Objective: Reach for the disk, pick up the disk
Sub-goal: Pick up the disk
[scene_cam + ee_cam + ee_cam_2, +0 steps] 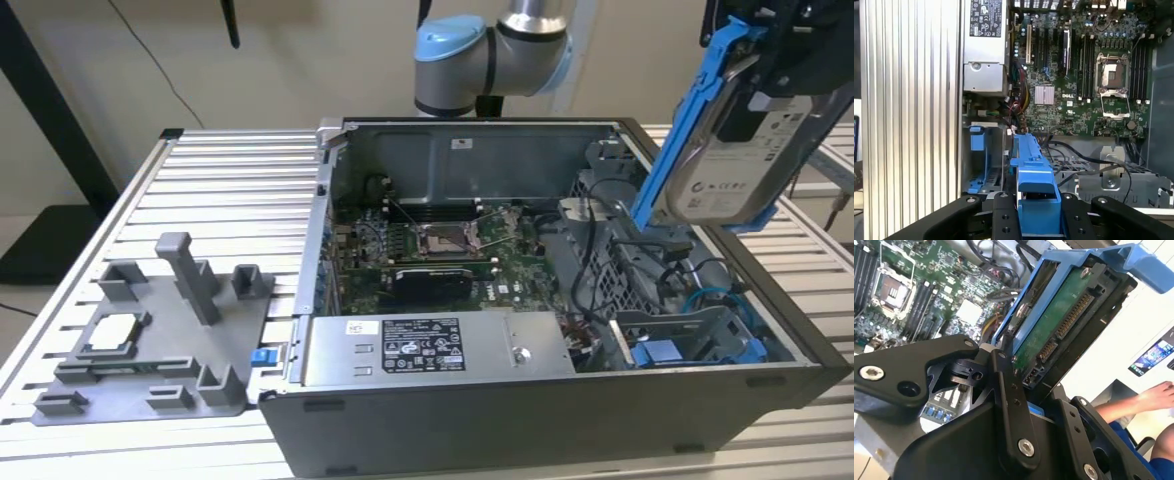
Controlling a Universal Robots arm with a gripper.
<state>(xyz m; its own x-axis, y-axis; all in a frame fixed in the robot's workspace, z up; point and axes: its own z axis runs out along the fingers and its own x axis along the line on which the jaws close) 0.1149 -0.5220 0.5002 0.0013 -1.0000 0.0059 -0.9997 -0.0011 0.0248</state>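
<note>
Your black end effector (1036,220) is clamped on the flat silver-grey metal disk with blue plastic rails (727,150), lifted at two o'clock above the open grey computer case (561,400) on the slatted counter (214,190).

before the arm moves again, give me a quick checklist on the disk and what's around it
1. End effector shut on the disk: ok.
2. Disk lifted clear of the computer case: ok, it hangs above the exterior view's right side.
3. Blue rails on the disk: ok.
4. Cables free of the disk: ok.
5. Person's arm beside the workspace: not ok.
</note>
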